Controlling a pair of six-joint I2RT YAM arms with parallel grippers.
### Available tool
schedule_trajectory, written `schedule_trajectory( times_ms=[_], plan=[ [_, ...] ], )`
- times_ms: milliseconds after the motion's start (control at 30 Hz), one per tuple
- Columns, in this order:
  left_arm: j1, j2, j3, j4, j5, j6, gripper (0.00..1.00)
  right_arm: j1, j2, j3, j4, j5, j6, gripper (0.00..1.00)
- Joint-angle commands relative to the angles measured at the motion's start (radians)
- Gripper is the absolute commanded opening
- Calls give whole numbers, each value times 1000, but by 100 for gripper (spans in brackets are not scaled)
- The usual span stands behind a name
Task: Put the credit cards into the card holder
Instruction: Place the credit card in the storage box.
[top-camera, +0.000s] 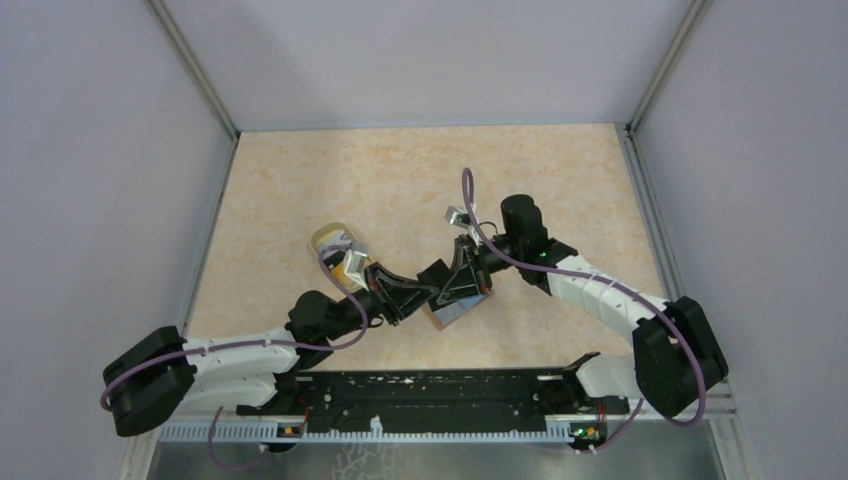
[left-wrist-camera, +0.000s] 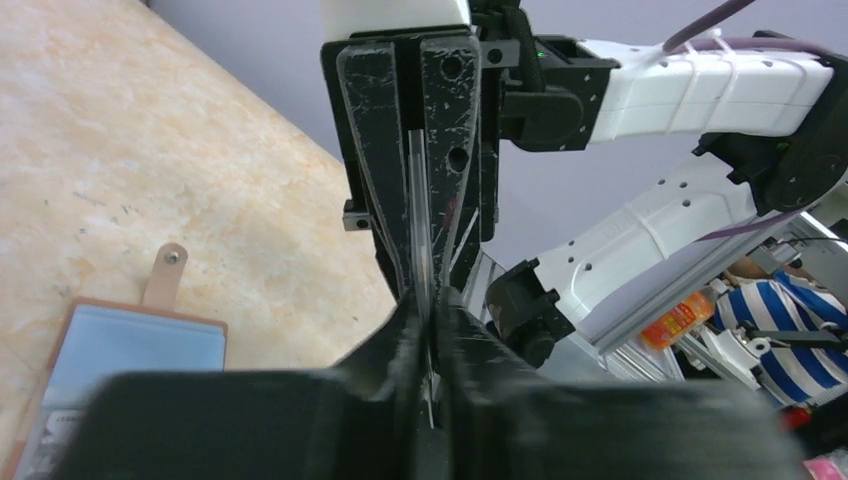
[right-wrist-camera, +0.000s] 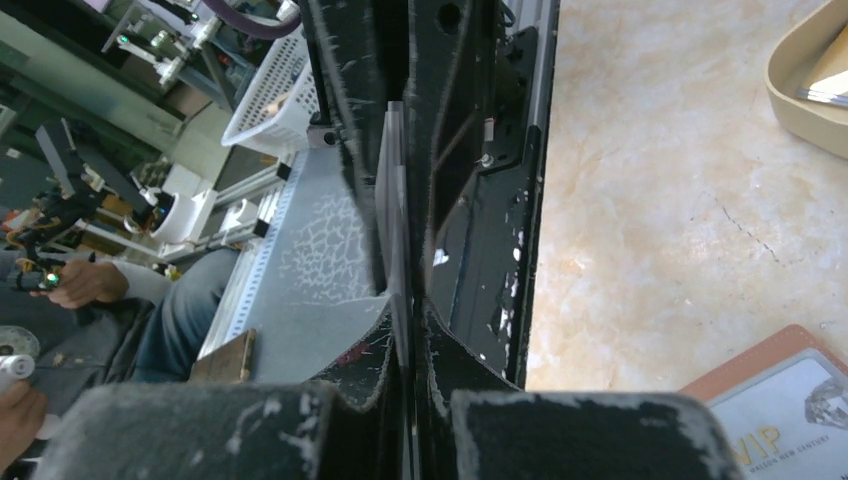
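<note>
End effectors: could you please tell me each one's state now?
Left end effector: astride the credit card, grip cannot be told.
Right end effector: closed on that credit card.

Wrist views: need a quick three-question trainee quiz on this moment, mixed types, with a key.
1. True or false: the card holder lies folded shut on the table.
2. In both wrist views, the credit card pinched by the right gripper shows: A) its flat face, B) its thin edge, C) a folded corner.
3. Short answer: what lies in the yellowish cup?

Key: 1 false, it lies open with the blue lining up. 2 B. 3 more cards.
</note>
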Motion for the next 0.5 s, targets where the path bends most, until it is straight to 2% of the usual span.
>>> schedule_trajectory(
  times_ms=[0, 33, 100, 200, 267, 467],
  plan=[
    [-1, -2, 11, 51, 13, 30, 4, 14, -2, 33, -77, -2, -102, 0],
    [-1, -3, 11, 44, 7, 29, 0, 17, -4, 42, -116, 18, -134, 0],
    [-2, -5, 14, 26, -11, 26, 0, 23, -9, 59, -193, 65, -209, 3],
    [-2, 2, 28, -17, -34, 20, 0, 26, -25, 69, -237, 149, -249, 31],
    [-2, 8, 28, -21, -35, 18, 0, 26, -40, 74, -250, 200, -261, 41],
    [-1, -12, 16, -57, -37, 23, 0, -14, -79, 76, -244, 186, -245, 44]
  ],
)
